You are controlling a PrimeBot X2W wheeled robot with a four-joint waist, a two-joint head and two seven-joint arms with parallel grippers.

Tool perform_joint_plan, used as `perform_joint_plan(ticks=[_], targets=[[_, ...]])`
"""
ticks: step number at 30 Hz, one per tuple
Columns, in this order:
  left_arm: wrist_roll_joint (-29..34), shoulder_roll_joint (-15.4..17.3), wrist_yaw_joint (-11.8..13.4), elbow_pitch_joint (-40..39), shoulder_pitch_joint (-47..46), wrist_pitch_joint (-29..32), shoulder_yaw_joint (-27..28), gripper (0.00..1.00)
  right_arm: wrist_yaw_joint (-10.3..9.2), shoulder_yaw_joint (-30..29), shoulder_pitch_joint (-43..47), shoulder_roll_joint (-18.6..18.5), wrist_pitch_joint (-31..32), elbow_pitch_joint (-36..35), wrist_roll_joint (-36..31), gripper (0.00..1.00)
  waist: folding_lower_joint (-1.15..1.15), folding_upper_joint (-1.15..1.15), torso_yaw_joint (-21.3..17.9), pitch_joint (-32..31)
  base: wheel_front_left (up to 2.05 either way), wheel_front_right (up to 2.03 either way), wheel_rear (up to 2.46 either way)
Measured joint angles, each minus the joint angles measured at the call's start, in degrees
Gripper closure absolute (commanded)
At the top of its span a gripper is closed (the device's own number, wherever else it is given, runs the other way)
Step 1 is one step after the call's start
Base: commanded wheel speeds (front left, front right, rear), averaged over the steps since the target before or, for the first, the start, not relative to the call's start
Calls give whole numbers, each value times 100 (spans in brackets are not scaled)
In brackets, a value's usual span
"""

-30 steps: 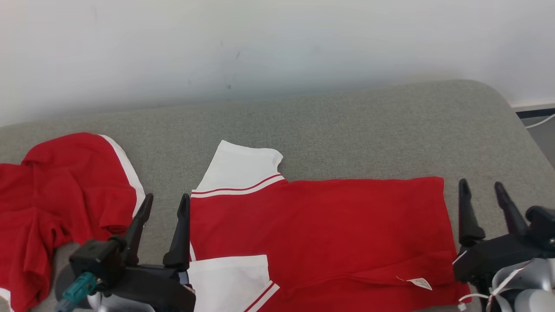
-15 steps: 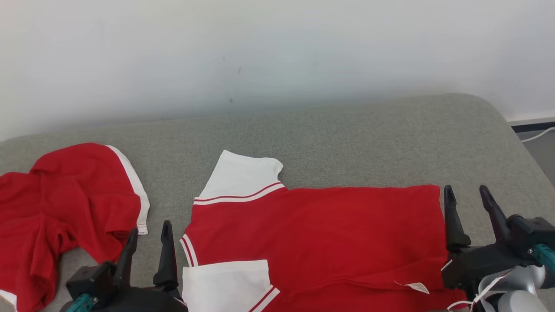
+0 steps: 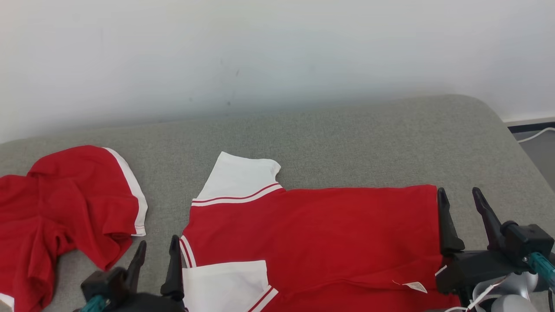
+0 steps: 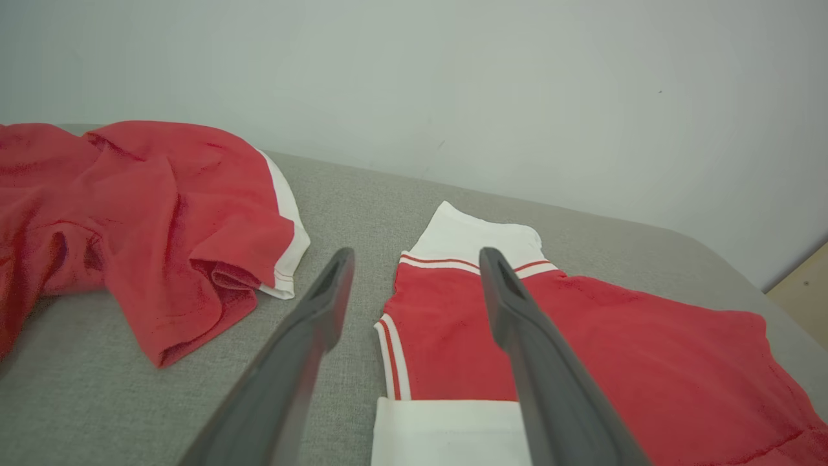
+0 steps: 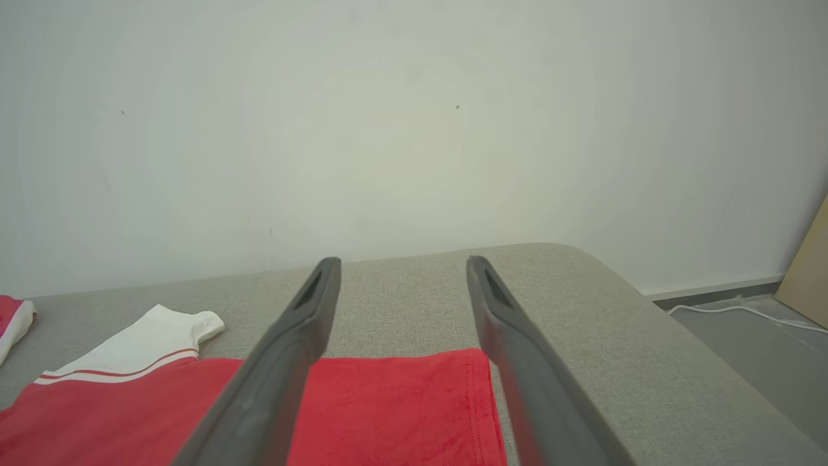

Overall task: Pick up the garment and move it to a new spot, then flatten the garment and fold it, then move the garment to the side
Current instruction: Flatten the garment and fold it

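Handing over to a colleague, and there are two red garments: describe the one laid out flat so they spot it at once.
On the grey padded surface below the white wall, look at the middle and right. The garment there is red and spread flat, with white sleeves edged in red stripes. Its neighbour on the left, the crumpled red garment, lies in a heap.

Garment (image 3: 312, 234): red short-sleeved shirt, white sleeves edged with red stripes. Spread flat, lower centre of head view, lying sideways: hem at right, shoulders at left. Far sleeve (image 3: 237, 177) extended toward upper left, flat. Near sleeve (image 3: 225, 284) folded in over red body at bottom edge. Long shallow crease across lower part. White label (image 3: 415, 286) showing lower right.
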Motion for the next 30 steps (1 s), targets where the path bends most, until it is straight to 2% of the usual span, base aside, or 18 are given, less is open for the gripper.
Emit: perform_joint_plan(ticks=[4,10,18,30], targets=[[-44,82,-232,381,-564,497,-182,0,1,-18,180,-13,-22,-225,1,0,0,0,-7,134,0,0,0],[-80,-40,-348,1092,-2350,1394,-318,0,32,-80,253,-197,-16,-658,-2,0,0,0,5,486,0,0,0],[-2,-78,-294,2321,-3793,2481,-368,0,41,-97,221,-326,83,-1128,-125,0,1,0,-69,1091,0,0,0],[63,97,-196,3301,-4976,3217,-148,0,47,-123,-27,-466,270,-1700,-178,0,2,1,-512,2038,0,0,0]])
